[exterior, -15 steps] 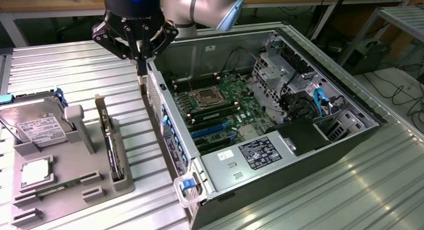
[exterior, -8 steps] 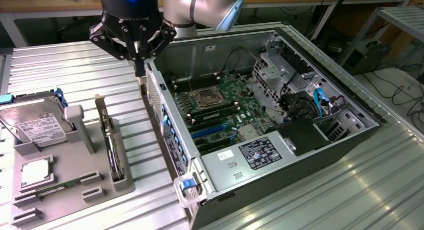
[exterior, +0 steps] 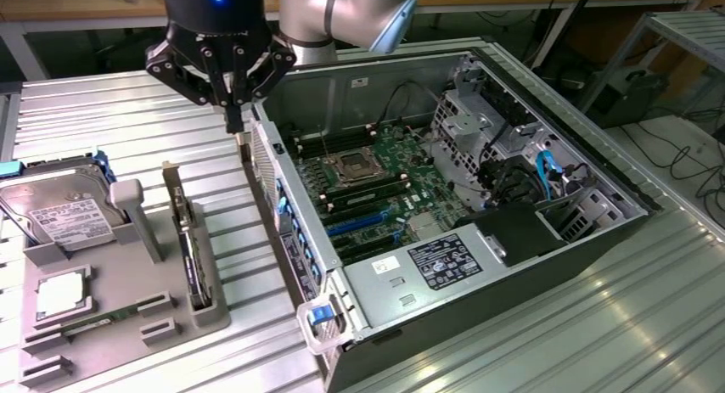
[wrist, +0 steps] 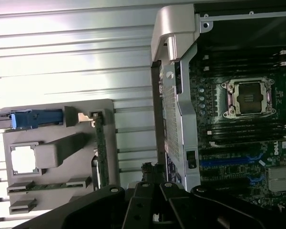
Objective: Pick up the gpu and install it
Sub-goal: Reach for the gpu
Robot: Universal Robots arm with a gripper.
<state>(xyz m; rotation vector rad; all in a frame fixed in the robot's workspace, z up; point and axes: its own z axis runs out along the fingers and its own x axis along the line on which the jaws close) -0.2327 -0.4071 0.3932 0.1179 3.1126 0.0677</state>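
Observation:
The gpu [exterior: 193, 257] is a thin dark card standing on edge in a slot of the grey holder [exterior: 125, 329], at the exterior view's left. The wrist view has the gpu [wrist: 101, 152] as a narrow strip in the holder [wrist: 62, 112]. My gripper [exterior: 234, 126] hangs above the ribbed table between the holder and the rear wall of the open computer case [exterior: 374, 283]. Its fingers are shut together with nothing held. The gripper [wrist: 152, 171] is apart from the gpu, closer to the case wall.
The holder also carries a silver hard drive [exterior: 63, 210], a processor [exterior: 63, 295] and a green memory stick [exterior: 102, 319]. Inside the case lies the motherboard [exterior: 374, 181] with blue slots [exterior: 356, 223]. Drive cages and cables [exterior: 544, 181] fill the case's far end.

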